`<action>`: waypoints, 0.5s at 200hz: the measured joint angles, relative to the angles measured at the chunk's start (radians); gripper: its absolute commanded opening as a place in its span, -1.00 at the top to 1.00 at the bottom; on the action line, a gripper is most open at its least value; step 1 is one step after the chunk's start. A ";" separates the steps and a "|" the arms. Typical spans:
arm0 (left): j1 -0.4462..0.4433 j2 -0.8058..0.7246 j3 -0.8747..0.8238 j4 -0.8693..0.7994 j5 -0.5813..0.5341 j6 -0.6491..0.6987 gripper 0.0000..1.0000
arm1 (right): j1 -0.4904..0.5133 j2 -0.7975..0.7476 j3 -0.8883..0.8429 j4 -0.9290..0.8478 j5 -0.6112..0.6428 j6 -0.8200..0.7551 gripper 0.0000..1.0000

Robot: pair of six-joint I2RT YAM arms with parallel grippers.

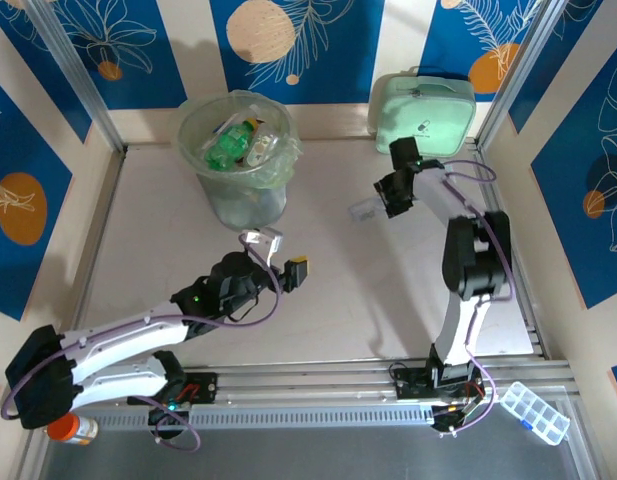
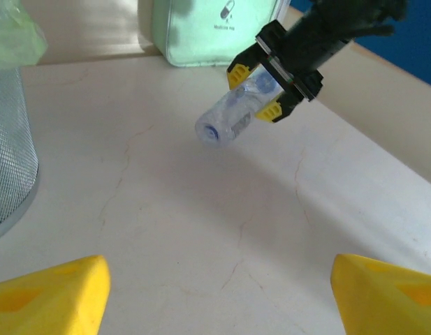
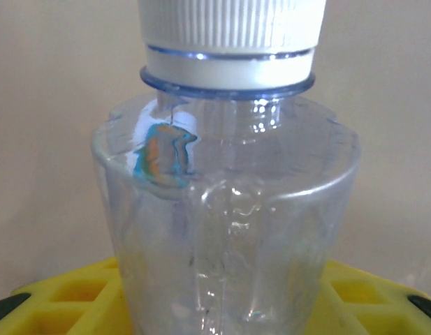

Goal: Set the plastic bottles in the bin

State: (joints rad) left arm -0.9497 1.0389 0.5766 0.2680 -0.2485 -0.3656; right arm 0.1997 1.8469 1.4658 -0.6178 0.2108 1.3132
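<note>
1. The right gripper [image 1: 393, 195] is clamped on a clear bottle [image 2: 232, 118], with its pads on the body, just in front of the mint case [image 1: 423, 110].
2. The bottle's long axis runs out along the fingers, base end leading, and points left toward the bin [image 1: 243, 205].
3. The bin stands well apart to the left, with other bottles [image 1: 233, 148] inside.
4. The left gripper [image 1: 278, 253] has its jaws apart and holds nothing. It sits nearer the bin, but the carry likely falls to the right arm.
</note>
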 measured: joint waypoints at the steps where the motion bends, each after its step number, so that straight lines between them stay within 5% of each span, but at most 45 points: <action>1: 0.000 -0.001 0.000 0.000 0.000 0.000 -0.69 | 0.003 -0.006 -0.005 0.003 0.001 -0.003 -0.05; 54: 0.000 -0.039 0.000 -0.007 0.016 0.004 -0.89 | 0.288 -0.431 -0.389 0.264 0.059 -0.212 -0.05; 100: 0.000 0.000 0.000 -0.015 0.050 0.000 -0.99 | 0.362 -0.581 -0.629 0.520 -0.070 -0.380 -0.01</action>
State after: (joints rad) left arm -0.9493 1.0389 0.5770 0.2531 -0.1982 -0.3653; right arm 0.5613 1.2659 0.8371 -0.0975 0.1406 0.9333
